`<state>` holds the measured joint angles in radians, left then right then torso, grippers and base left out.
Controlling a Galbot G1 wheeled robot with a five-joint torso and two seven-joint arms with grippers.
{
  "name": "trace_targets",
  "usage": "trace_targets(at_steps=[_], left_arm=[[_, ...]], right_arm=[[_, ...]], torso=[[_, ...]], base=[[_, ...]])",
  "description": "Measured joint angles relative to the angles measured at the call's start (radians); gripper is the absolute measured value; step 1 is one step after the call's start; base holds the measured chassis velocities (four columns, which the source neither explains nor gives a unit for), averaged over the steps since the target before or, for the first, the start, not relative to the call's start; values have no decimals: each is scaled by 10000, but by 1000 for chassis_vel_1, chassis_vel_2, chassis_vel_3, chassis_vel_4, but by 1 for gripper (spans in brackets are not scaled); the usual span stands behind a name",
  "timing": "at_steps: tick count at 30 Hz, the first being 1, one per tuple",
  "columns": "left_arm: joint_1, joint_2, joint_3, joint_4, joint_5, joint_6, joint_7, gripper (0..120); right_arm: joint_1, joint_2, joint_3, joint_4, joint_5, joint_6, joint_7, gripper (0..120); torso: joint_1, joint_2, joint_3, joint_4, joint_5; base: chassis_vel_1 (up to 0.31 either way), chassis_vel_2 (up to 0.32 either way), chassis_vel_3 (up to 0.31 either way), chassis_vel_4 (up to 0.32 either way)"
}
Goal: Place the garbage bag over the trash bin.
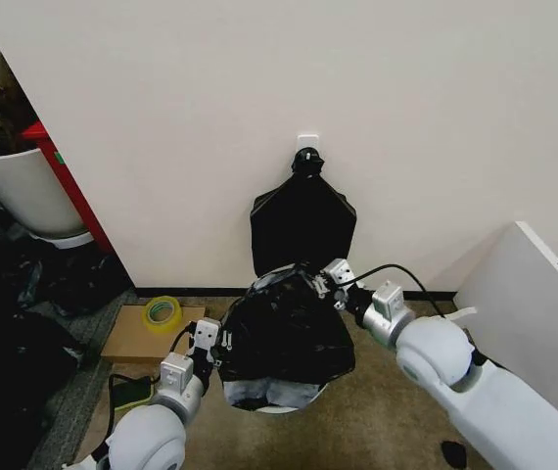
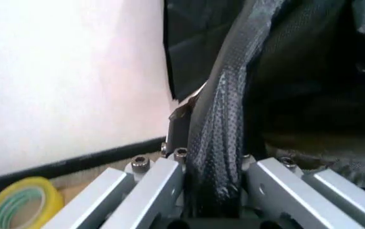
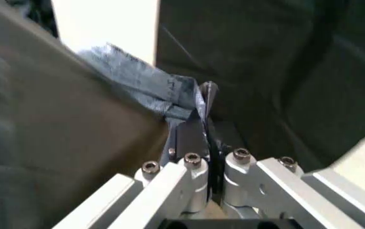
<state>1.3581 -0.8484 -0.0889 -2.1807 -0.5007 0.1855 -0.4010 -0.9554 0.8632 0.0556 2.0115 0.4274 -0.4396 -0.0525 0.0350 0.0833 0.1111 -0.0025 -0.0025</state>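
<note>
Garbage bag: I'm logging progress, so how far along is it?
Done: the garbage bag is draped over the trash bin. In hand: left gripper and right gripper each pinch an edge. Left: the bin's lower wall still shows, so the bag isn't pulled fully down.

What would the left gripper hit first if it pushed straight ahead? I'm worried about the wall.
Probably the garbage bag pinched in the left gripper, then the hanging bundle of black bags before the wall; depth is unclear.

Glossy, crinkled thin black plastic garbage bag (image 1: 284, 338), smooth white plastic trash bin (image 1: 277, 397), brushed-metal left hand (image 2: 211, 191)
</note>
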Motion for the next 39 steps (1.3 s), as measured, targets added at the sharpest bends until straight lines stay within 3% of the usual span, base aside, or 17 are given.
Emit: trace_targets(at_steps=[7,13,20,30,35,39], left_arm=[[91,44,-57,-17,7,-308,86,0],[-146,-187,-220,-226,-2119,6,-718,0],[-366,-224,-252,-457,-3220,229,-1034,0],[287,28,-488,-789,-3096,330,-843,0],[533,-13,-863,-793,-3239,482,-874,0],[355,19,-1159,-638,-3872,909,-1057,0]], right_arm=[[-135,-241,333,-430,122,114,-265,0],[-1209,-850,878,-259,228,808,-1111,0],[-1591,-763,995,101,835,811,-990,0],[-1728,-755,1760,391,2411,645,3,38],[-1941,-799,2222,678,2410,736,24,54],[-2739,-918,2936,1415,1512,1270,-211,69]], torso=[[0,1,0,4,0],[-2,1,0,-1,0],[-2,1,0,1,1],[-1,1,0,2,0],[-1,1,0,4,0],[-1,1,0,3,0]], base=[[0,0,0,0],[0,0,0,0],[0,0,0,0],[0,0,0,0],[0,0,0,0],[0,0,0,0]])
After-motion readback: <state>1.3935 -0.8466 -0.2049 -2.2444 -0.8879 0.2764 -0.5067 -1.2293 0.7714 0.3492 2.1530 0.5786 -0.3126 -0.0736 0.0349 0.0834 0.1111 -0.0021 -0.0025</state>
